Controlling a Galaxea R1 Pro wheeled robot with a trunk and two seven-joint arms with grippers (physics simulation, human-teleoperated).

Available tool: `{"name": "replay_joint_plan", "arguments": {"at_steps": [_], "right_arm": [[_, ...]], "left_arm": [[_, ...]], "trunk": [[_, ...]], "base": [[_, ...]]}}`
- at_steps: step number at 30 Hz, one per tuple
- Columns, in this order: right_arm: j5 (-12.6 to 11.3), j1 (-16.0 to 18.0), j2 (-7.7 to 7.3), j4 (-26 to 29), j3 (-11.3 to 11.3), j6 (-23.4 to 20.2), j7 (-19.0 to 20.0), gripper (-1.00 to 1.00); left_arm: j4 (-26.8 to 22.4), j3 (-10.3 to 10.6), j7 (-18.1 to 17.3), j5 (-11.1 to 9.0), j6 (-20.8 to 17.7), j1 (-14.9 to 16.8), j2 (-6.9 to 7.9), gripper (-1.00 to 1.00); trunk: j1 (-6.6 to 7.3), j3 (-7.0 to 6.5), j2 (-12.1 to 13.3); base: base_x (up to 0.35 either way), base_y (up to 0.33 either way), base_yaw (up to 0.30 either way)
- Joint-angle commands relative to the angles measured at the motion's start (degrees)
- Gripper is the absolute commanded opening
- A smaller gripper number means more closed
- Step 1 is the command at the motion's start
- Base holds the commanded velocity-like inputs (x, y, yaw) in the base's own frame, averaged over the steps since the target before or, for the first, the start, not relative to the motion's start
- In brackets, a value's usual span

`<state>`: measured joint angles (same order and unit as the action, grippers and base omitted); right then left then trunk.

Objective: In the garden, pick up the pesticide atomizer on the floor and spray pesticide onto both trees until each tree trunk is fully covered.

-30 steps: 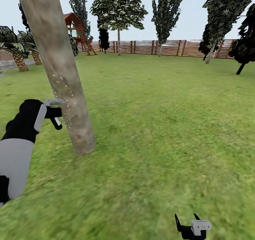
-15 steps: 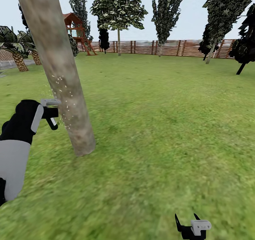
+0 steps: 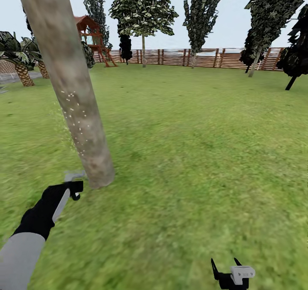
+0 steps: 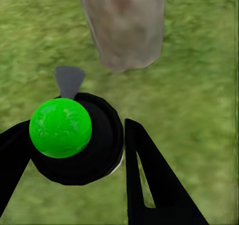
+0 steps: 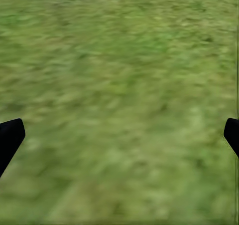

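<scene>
While the small dark pesticide atomizer with its bright green rounded end and pale grey trigger head (image 4: 67, 132) sits clamped between the black fingers of our left pincer (image 3: 73, 188), we see it low down, just beside the foot of the thick, mottled grey-beige tree trunk (image 3: 68, 84). From the bottle outward: in the left wrist view the grey nozzle tip points past the left side of the trunk base, which stands ahead and to the right of the pincer, near but not touching. In the head view the trunk leans a little, its long axis running up and away from the grass, and white specks dot its middle stretch, well above where the nozzle now sits. We judge those specks to be spray; the lowest part of the bark looks bare of them.

That gives us the relation the next move turns on: the uncovered bark lies ahead and to the right of the nozzle and just above it, so aiming along the trunk's length looks like the call.

Our right pincer (image 3: 229, 272) hangs apart over open green lawn (image 3: 205, 153), jaws wide and empty, far from the trunk. The left arm is plainly the nearer one.
</scene>
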<state>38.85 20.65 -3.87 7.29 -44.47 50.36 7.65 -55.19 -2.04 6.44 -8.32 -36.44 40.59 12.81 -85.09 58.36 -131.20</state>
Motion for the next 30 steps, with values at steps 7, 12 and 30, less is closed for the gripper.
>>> {"name": "replay_joint_plan", "arguments": {"at_steps": [7,12,30], "right_arm": [[0.0,0.0,0.0,0.0,0.0,-0.07,0.0,1.0],[0.0,0.0,0.0,0.0,0.03,-0.09,0.0,1.0],[0.04,0.0,0.0,0.0,0.09,-0.07,0.0,1.0]], "left_arm": [[0.08,-0.15,5.05,-2.46,9.7,-6.8,-3.65,-1.0],[0.08,-0.16,5.07,-2.8,10.4,-6.92,-3.73,-1.0],[0.04,-5.27,5.24,-2.63,10.83,-7.86,-3.58,-1.0]], "trunk": [[0.0,-0.01,0.0],[0.0,-0.01,0.0],[0.0,-0.01,0.0]], "base": [[0.082,-0.256,0.0],[0.211,-0.219,0.0],[0.093,-0.254,0.111]]}}
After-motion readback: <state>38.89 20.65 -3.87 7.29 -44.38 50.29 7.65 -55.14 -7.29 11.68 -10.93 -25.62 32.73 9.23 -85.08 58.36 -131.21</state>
